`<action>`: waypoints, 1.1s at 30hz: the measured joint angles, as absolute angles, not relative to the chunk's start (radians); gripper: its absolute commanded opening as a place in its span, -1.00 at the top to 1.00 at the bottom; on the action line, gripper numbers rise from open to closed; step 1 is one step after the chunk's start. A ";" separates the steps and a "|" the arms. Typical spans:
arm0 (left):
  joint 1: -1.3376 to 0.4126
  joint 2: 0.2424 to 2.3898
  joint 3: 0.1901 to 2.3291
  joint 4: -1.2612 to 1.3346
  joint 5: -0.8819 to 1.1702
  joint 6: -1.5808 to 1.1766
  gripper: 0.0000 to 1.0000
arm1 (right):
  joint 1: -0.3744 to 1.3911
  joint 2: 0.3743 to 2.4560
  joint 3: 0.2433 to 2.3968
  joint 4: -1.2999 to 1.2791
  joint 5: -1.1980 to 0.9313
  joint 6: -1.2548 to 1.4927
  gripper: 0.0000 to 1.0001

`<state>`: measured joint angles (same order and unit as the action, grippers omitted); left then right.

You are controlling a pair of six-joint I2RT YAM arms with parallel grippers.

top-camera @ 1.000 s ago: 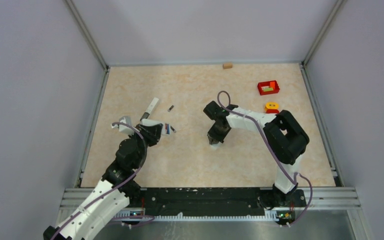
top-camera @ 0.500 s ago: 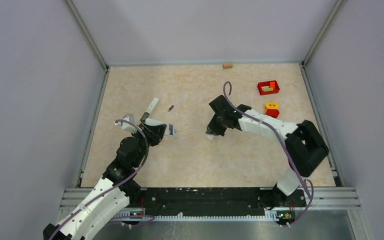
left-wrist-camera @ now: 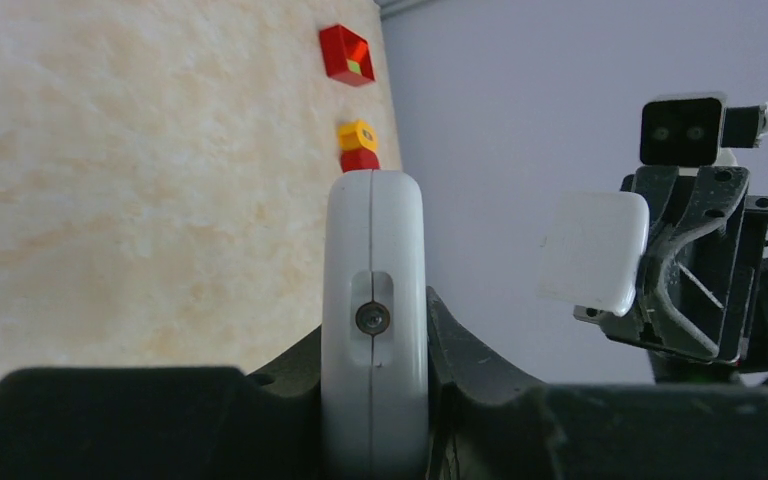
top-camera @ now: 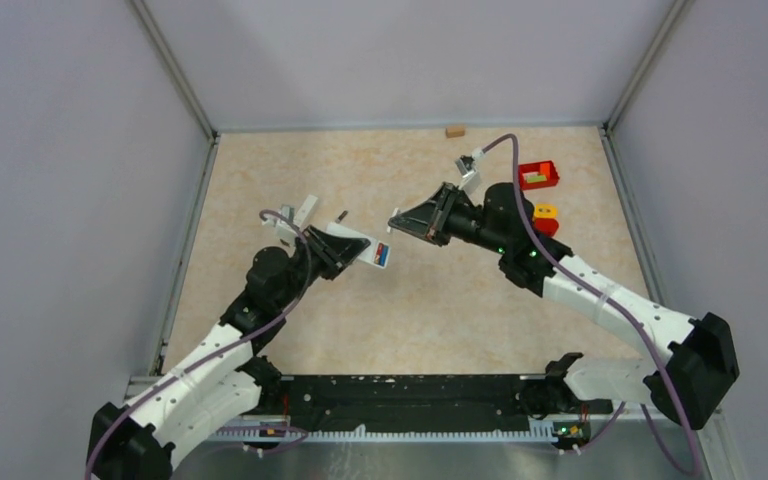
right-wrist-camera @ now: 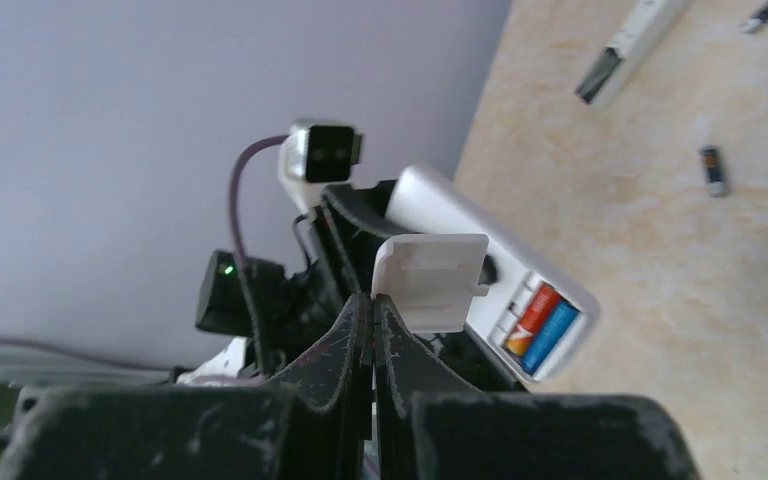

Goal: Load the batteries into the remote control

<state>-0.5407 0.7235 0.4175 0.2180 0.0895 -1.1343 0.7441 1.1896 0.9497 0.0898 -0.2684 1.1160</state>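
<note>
Left gripper (top-camera: 343, 250) clamps remote control (right-wrist-camera: 460, 235) aloft, batteries (right-wrist-camera: 540, 320) seated in open bay. Right gripper (right-wrist-camera: 373, 300) pinches battery cover (right-wrist-camera: 430, 280) just beside. Step: closing bay; next needs cover aligned, slid on

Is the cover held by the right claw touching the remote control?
Apart. The left wrist view shows bare wall between the cover and the remote control.

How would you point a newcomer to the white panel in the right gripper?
Look above the middle of the table. There the right gripper pinches a thin, blank white panel by its edge; the remote control in the left gripper is thicker and shows red and blue batteries.
</note>
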 measured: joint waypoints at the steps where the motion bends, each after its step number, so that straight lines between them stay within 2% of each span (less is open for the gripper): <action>1: -0.541 0.746 0.432 0.228 0.117 -1.157 1.00 | 0.744 1.186 0.941 0.134 -0.301 1.120 1.00; 11: -0.537 0.869 0.520 0.337 0.319 -1.310 1.00 | 0.764 1.153 0.846 0.393 -0.458 1.240 1.00; 21: -0.523 0.833 0.548 0.337 0.332 -1.315 1.00 | 0.764 1.093 0.760 0.500 -0.485 1.345 1.00; 33: -0.513 0.828 0.548 0.391 0.377 -1.394 1.00 | 0.764 1.114 0.731 0.640 -0.495 1.432 1.00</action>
